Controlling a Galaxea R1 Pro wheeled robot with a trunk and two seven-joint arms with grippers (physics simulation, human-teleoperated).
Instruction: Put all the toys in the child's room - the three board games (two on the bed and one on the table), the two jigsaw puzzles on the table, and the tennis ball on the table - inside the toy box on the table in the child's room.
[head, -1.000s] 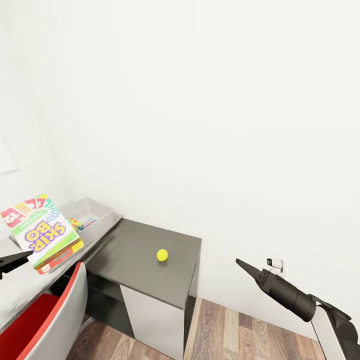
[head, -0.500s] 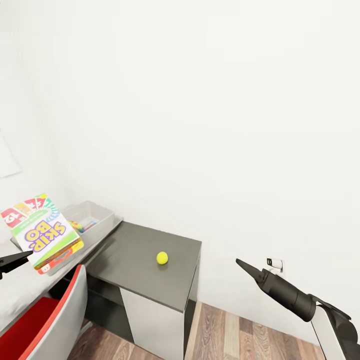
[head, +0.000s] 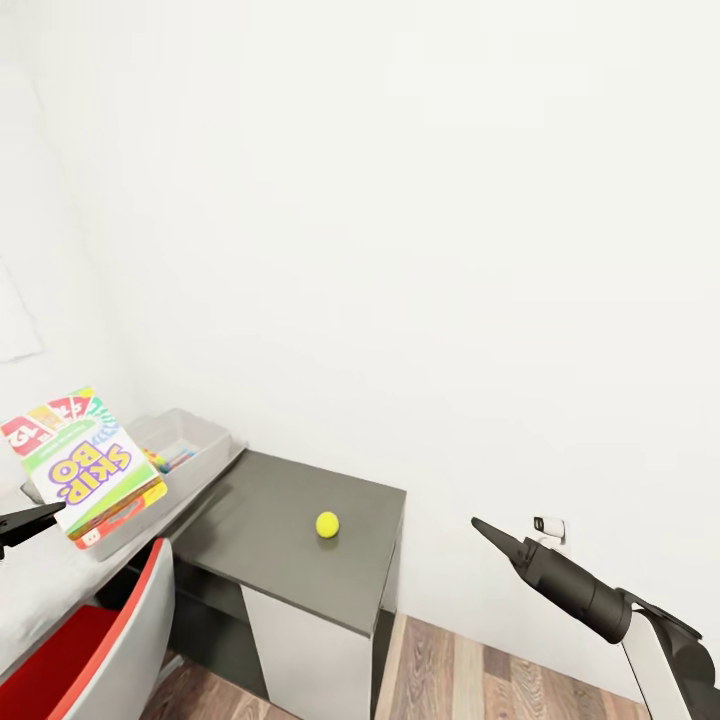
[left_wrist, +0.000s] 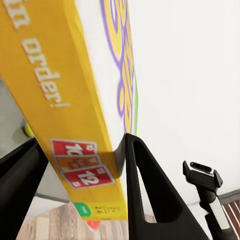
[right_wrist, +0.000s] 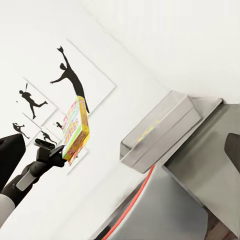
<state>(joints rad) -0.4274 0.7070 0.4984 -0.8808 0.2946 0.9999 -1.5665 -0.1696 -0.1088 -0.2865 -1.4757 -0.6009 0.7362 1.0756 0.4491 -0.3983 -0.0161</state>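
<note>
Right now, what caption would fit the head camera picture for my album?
Left gripper carries the Skip-Bo box near the toy box; tennis ball waits on the table.

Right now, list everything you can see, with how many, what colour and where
Skip-Bo board game: one, green-white with yellow edge, held up in the left gripper, in front of the toy box.
Toy box: one, light grey, on the white table top, colourful pieces inside.
Tennis ball: one, yellow-green, on the dark grey table section.
Chair: one, red and grey, by the table.
Silhouette pictures: several, black on white, on the wall.
Left gripper: black, shut on the game.
Right gripper: black, held over the floor.
</note>
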